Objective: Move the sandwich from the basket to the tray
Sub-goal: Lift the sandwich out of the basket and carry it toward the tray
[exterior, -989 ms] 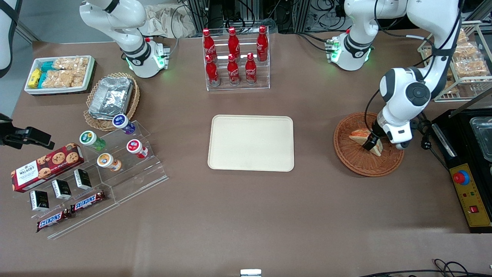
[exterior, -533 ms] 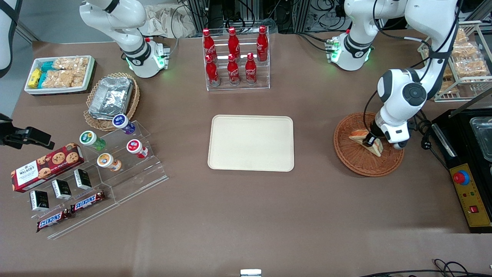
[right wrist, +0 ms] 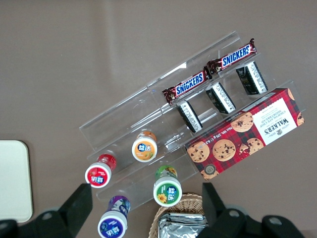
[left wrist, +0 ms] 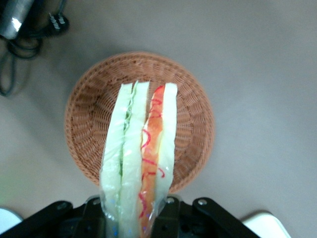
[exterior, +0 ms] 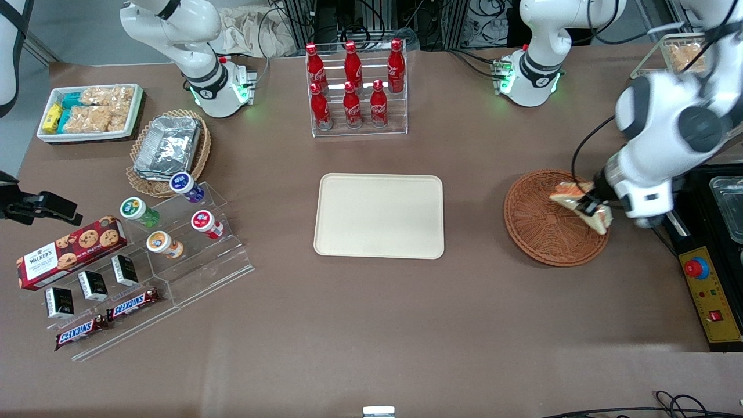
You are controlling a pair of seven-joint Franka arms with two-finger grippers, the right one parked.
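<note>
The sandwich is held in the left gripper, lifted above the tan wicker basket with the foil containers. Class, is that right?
Not quite. The gripper does hold the sandwich lifted, but above the reddish-brown basket, which holds no foil containers. The left wrist view shows it beneath the sandwich.

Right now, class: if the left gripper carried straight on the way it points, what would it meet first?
The left gripper points down, shut on the sandwich. The wicker basket lies directly beneath, so the sandwich's tip would probably touch its floor first.
</note>
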